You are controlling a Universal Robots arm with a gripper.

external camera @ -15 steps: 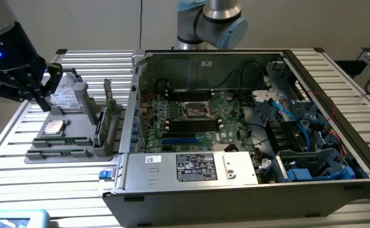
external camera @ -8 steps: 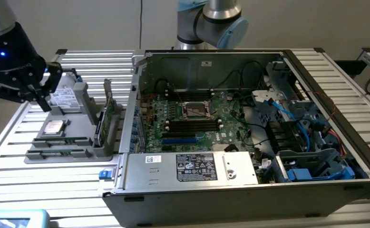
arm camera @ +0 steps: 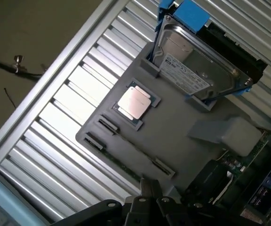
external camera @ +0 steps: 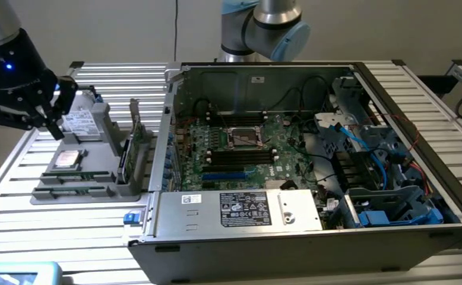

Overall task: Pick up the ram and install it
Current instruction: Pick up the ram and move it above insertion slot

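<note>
- The table [external camera: 57, 237] was ribbed bare metal, pale with a soft sheen.
- The holder tray [arm camera: 182, 136] looked like smooth, matt grey plastic.
- The CPU chip [arm camera: 134, 103] had a bright, smooth silver metal lid.
- The hard drive [arm camera: 196, 61] had a dull metal top with a white paper label.
- Its caddy [arm camera: 192, 14] was blue plastic.
- The ram [external camera: 76, 177] was matt green circuit board.
- The computer case [external camera: 294, 255] was matt grey sheet metal and carried a white printed sticker [external camera: 247, 209].

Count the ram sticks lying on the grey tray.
2 sticks: one beside the CPU, the other along the tray's outer edge. More may be hidden.
</note>
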